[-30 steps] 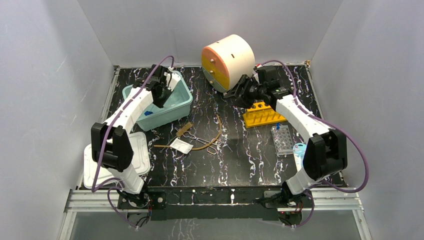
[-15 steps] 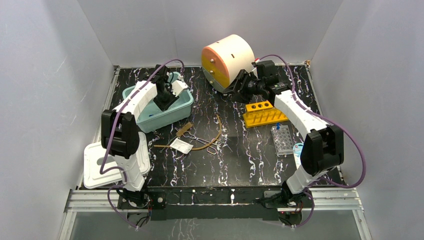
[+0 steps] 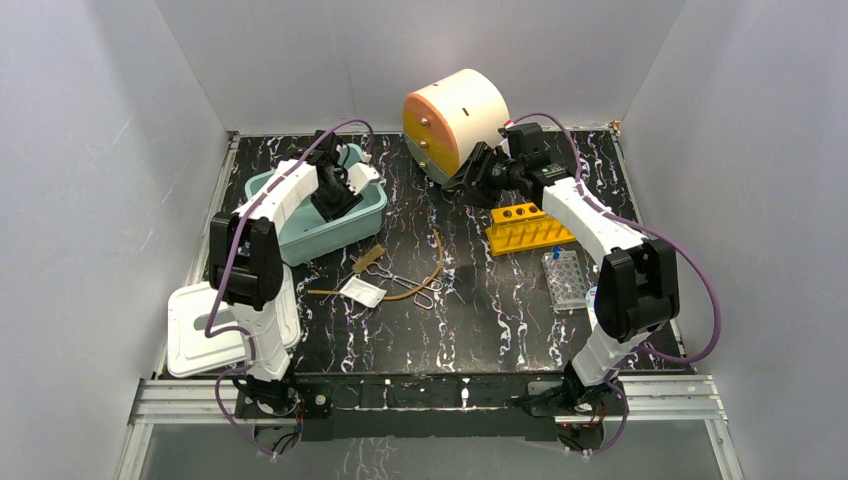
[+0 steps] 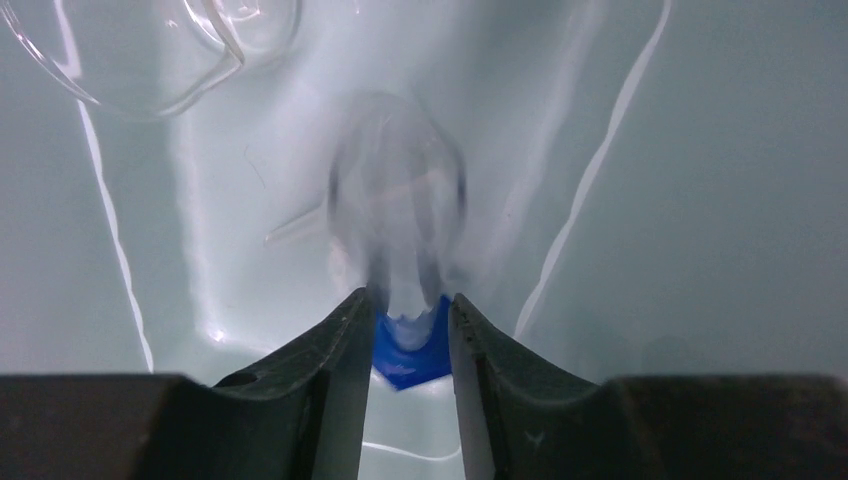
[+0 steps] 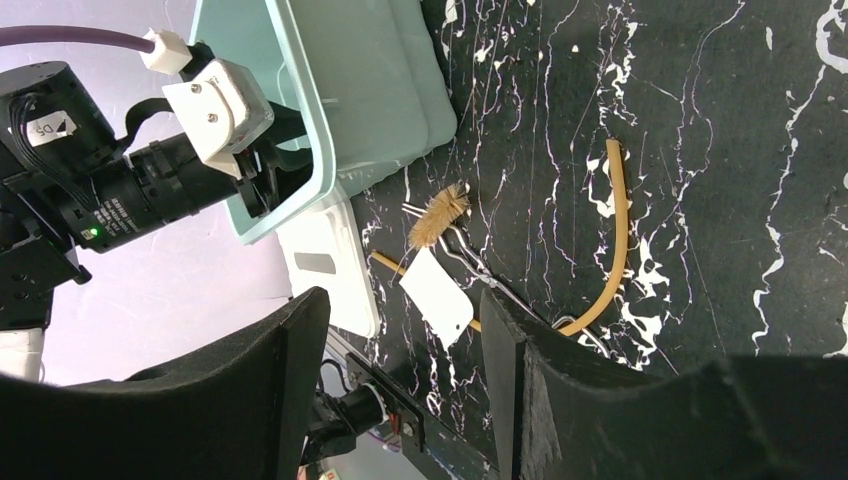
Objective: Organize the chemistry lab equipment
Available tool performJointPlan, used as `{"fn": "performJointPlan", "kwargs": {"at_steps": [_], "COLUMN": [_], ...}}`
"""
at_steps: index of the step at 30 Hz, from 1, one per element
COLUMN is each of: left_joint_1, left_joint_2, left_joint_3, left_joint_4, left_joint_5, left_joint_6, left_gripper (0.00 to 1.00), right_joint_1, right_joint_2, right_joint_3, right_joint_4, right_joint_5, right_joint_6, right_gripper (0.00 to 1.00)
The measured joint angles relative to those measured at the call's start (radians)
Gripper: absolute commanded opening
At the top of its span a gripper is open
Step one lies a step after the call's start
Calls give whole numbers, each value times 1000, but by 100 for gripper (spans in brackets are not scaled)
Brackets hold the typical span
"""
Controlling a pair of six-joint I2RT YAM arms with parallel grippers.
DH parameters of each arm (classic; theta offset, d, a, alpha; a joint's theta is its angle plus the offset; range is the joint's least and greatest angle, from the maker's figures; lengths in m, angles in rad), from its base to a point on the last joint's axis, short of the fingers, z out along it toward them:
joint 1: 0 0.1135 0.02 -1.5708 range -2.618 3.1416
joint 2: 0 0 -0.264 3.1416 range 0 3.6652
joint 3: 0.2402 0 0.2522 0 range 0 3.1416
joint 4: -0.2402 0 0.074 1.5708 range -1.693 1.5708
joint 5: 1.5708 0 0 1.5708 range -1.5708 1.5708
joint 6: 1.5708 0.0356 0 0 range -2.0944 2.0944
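My left gripper (image 3: 336, 203) is down inside the teal bin (image 3: 352, 226). In the left wrist view it (image 4: 408, 312) is opening to let go of the blue cap (image 4: 412, 348) of a clear tube (image 4: 398, 195), over the bin floor. The clear glass funnel (image 4: 140, 50) lies beyond it in the bin. My right gripper (image 3: 472, 180) is open and empty by the drum, above the yellow holed rack (image 3: 525, 228). The brown brush (image 3: 370, 260), white packet (image 3: 362, 291) and metal forceps (image 3: 412, 285) lie mid-table. The clear well plate (image 3: 565, 278) is at the right.
A large orange and cream drum (image 3: 455, 120) stands at the back. A tan rubber tube (image 3: 436, 262) curves by the forceps. A white lid (image 3: 195, 330) lies at the front left. Another blue-capped item (image 3: 598, 298) sits next to the well plate.
My left arm has swung in and its gripper has gone lower into the bin. My right gripper has shifted a little left toward the drum.
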State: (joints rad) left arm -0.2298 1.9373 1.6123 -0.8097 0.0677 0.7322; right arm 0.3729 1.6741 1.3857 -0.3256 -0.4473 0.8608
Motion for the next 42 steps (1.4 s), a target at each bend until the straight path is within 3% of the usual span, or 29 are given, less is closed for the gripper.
{"fn": "performJointPlan", "kwargs": {"at_steps": [8,16,23,28,30,31,37,42], "left_joint_1": [6,19,25,25,25,25,23,-3], "left_joint_2": [9,2,-121,-287,-314,-312,-175,-75], "left_joint_3": [23,163,146,-2,-60,-72,-114,-110], "left_joint_4": [11,-6,33,170,226,242,366,392], "left_joint_5": [39,109,200,243,246,237,217,206], "left_joint_6": [-3,-47,-151,-336,-440,-542,-782,-834], "left_gripper": [42,60,61,58,44,42,35,34], "right_joint_1": [0,1,28,64,72,74,134,137], "right_joint_2": [10,11,10,-7,-43,-61,-143,-190], "right_joint_3": [0,8,13,-5,-38,-51,-164,-221], "right_joint_4": [19,12,-5,-8,-7,-5,-2,5], "right_joint_5": [0,30,87,117,136,146,278,318], "right_joint_6": [5,-28,-65,-71,-71,-72,-140,-159], "right_gripper": [66,68,68,67,66,66,66,66]}}
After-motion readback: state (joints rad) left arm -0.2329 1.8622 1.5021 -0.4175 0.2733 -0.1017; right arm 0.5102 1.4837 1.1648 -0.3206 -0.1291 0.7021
